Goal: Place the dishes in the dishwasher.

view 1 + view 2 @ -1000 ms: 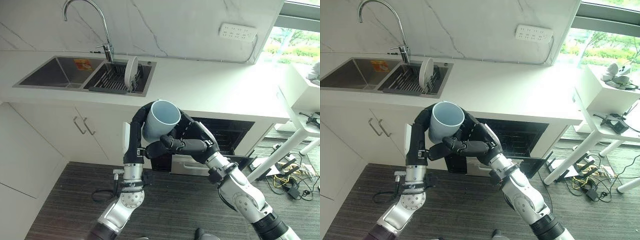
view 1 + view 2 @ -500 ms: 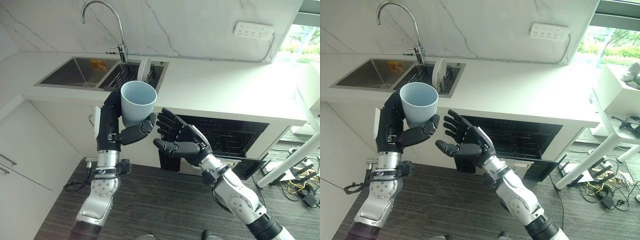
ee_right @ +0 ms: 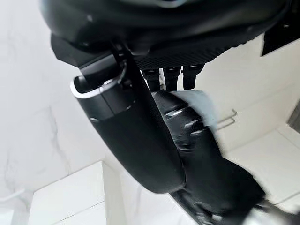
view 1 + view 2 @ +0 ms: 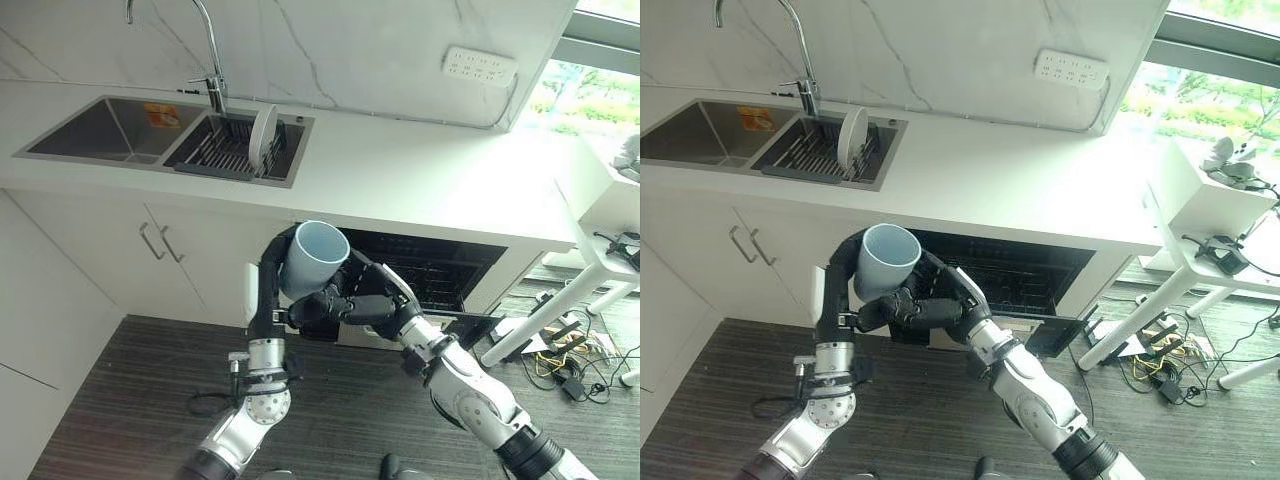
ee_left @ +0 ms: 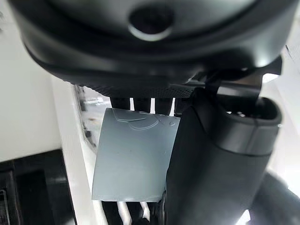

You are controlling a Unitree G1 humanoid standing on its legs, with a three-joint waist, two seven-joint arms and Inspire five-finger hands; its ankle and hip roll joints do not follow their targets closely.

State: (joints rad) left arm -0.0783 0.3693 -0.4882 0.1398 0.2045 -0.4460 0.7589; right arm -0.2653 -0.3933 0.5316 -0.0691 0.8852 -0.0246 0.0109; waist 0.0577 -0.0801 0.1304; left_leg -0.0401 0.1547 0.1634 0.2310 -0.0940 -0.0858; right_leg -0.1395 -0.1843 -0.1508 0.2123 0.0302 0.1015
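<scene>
A pale blue cup (image 4: pixel 313 258) is held upright in the air in front of the open dishwasher (image 4: pixel 436 270). My left hand (image 4: pixel 276 272) is shut on it from the left; the left wrist view shows the cup (image 5: pixel 131 159) between the thumb (image 5: pixel 220 154) and the fingers (image 5: pixel 140 104). My right hand (image 4: pixel 352 302) comes in from the right, its fingers still open beside the cup's lower side, right against my left thumb. A white plate (image 4: pixel 262 138) stands on edge in the dark rack (image 4: pixel 225 155) in the sink.
The steel sink (image 4: pixel 95 128) and its tap (image 4: pixel 212 60) are at the back left of the white counter (image 4: pixel 420 180). Cabinet doors with handles (image 4: pixel 160 242) lie left of the dishwasher. A white table leg and cables (image 4: pixel 560 350) are on the floor at the right.
Half a second ago my right hand was open and apart from the cup; now it has come up, still open, to the cup's lower side. The camera has shifted too.
</scene>
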